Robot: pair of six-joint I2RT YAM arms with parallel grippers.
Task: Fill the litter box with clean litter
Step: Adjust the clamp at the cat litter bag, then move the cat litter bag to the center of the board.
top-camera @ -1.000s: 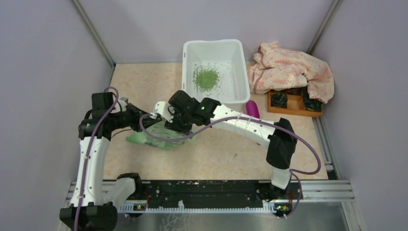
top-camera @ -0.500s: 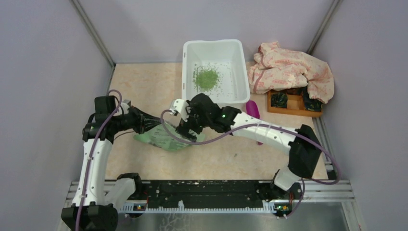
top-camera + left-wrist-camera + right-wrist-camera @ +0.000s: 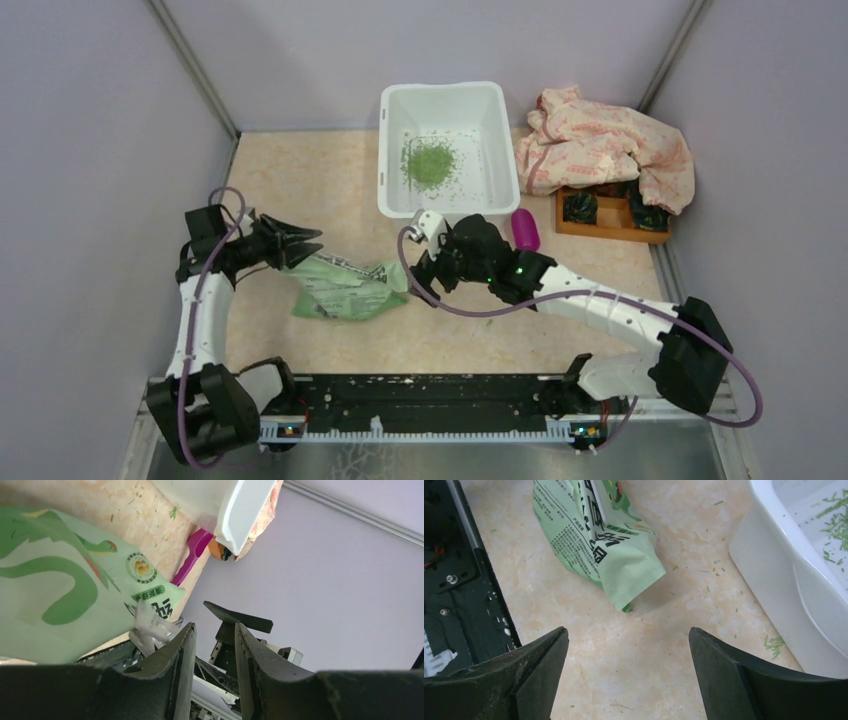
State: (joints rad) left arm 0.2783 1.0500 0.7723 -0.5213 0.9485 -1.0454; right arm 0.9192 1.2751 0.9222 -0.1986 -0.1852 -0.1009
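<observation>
My right gripper (image 3: 425, 284) hangs low over the table (image 3: 300, 180) with its jaws spread wide and nothing between them; in the right wrist view (image 3: 628, 630) only bare tabletop lies in the gap. My left gripper (image 3: 316, 240) has its jaws parted by a narrow gap and grips nothing; in its own view (image 3: 215, 626) the wall shows through the slot.

The green-and-white bag (image 3: 345, 290) lies crumpled on the table between my two grippers, its nearest corner ahead and left of my right fingers (image 3: 599, 535), and just beside and below my left fingers (image 3: 55, 595).

The litter box (image 3: 385, 150) stands just beyond my right gripper, its near wall ahead and to the right (image 3: 774, 595). Inside it, the clean litter (image 3: 430, 163) sits as a small green pile with loose bits around it; a few granules also lie on the table outside the wall. The magenta scoop (image 3: 524, 228) lies right of my right gripper, close to the box's corner.
</observation>
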